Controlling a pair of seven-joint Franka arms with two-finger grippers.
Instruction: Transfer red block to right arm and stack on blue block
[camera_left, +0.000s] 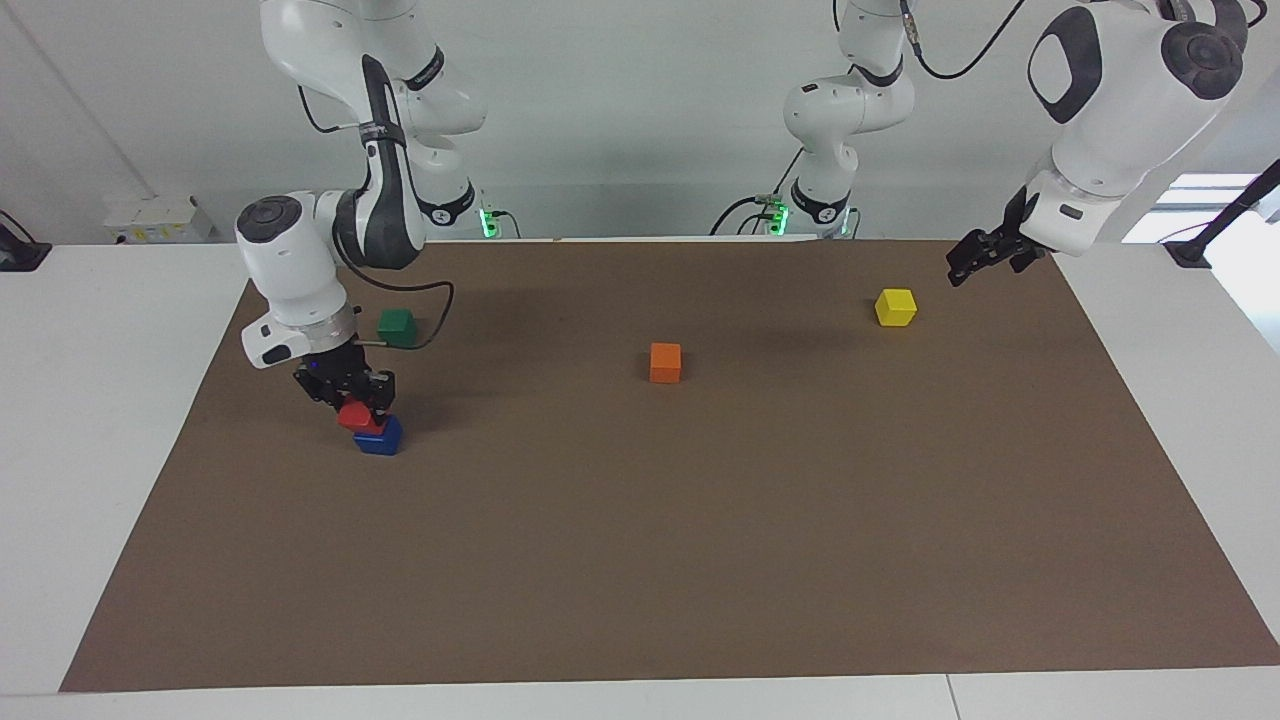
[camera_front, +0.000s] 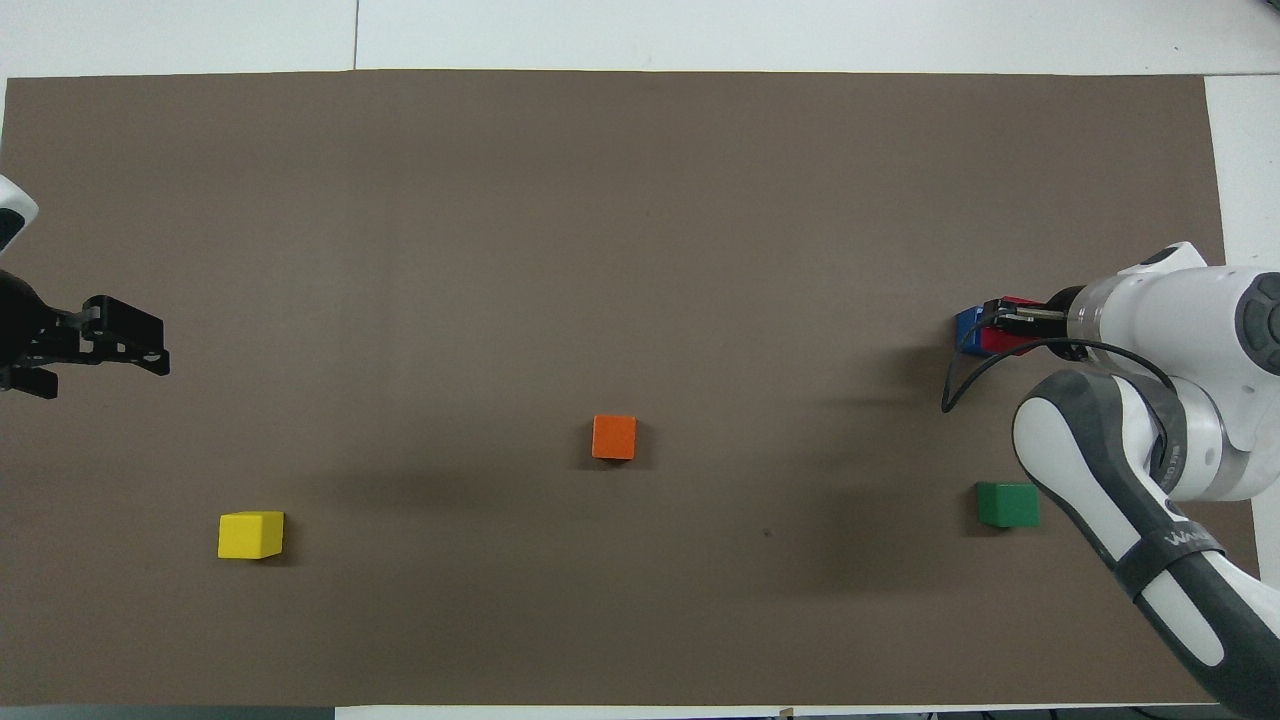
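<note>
The right gripper (camera_left: 362, 398) is clamping the red block (camera_left: 356, 415) between its fingertips, and the red block is sitting on top of the blue block (camera_left: 380, 437), a little askew toward the right arm's end of the table so that part of the blue block's top face is showing. Taking the blue block as the landmark, it is lying on the brown mat (camera_left: 640, 560) toward the right arm's end of the table. The right arm (camera_left: 300, 280) is bending down over it from the robots' side, with its black wrist cable looping out beside the wrist. In the overhead view only a sliver of the blue block (camera_front: 965, 330) is peeking out past the red block (camera_front: 1008, 342) and the gripper (camera_front: 1000, 322) holding it. The green block (camera_left: 396, 324) is lying nearer to the robots than the blue block, close to it. The orange block (camera_left: 665, 362) is resting well apart from the blue block, toward the left arm's end and slightly nearer to the robots, about mid-table. The yellow block (camera_left: 895, 306) is lying farther still from the blue block in that direction, nearer to the robots again. The left gripper (camera_left: 975, 262) is hanging in the air with its fingers spread and nothing between them, over the mat's edge near the yellow block, well away from the blue block, while the left arm is waiting.
</note>
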